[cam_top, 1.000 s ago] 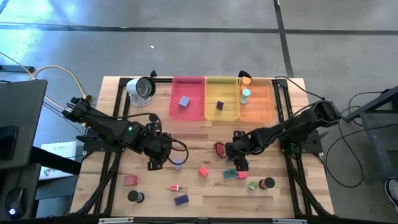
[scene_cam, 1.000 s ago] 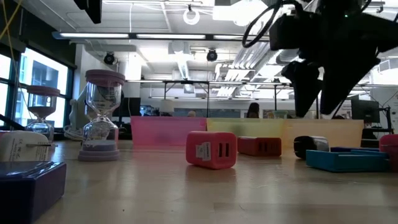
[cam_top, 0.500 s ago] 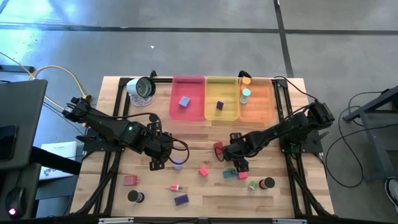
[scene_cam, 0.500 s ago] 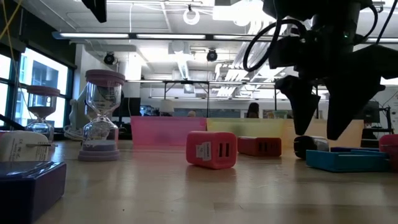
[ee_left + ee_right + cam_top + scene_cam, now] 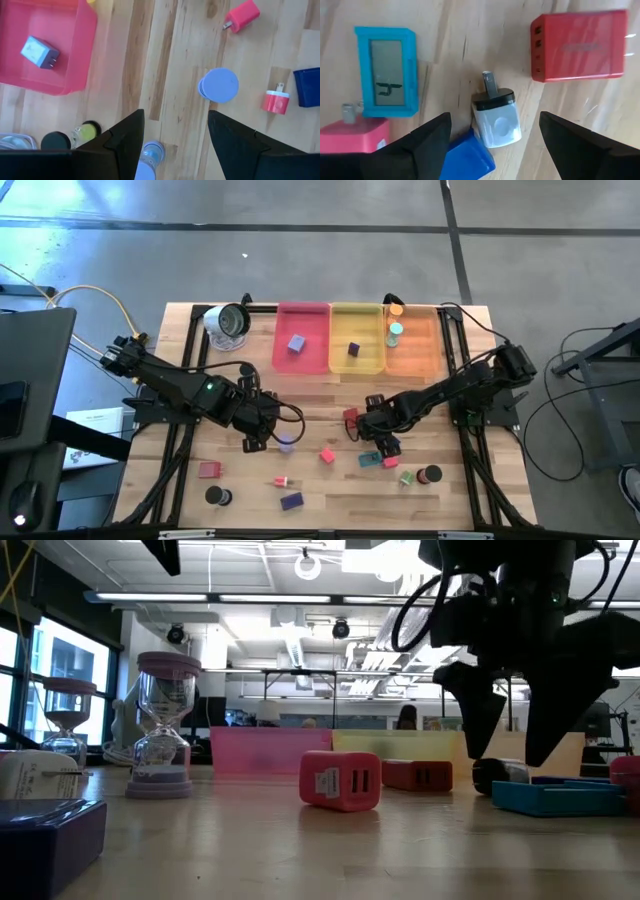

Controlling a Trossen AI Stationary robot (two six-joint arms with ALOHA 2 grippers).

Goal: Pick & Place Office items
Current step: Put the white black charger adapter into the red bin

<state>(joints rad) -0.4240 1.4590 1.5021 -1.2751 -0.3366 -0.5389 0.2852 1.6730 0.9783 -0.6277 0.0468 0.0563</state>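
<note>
The right gripper hangs over the middle of the table with its fingers spread wide and nothing between them. Straight below the gap lies a small white-and-black charger, prongs pointing away from the wrist. It's crowded down there: a blue block touches the charger on one side, a teal block with a grey screen sits just past one finger, and a red charger block lies ahead, beyond the other.

The risk, as I judge it: a finger coming down lands on that blue block instead of beside the charger, and shoves both away or pinches two pieces at once.

Over on the other side, the left gripper also stands open and empty, a lavender cylinder right between its fingers and a lavender disc just ahead.

Against a second ago, the right gripper has come down a little toward the table; the left arm has barely moved.
</note>
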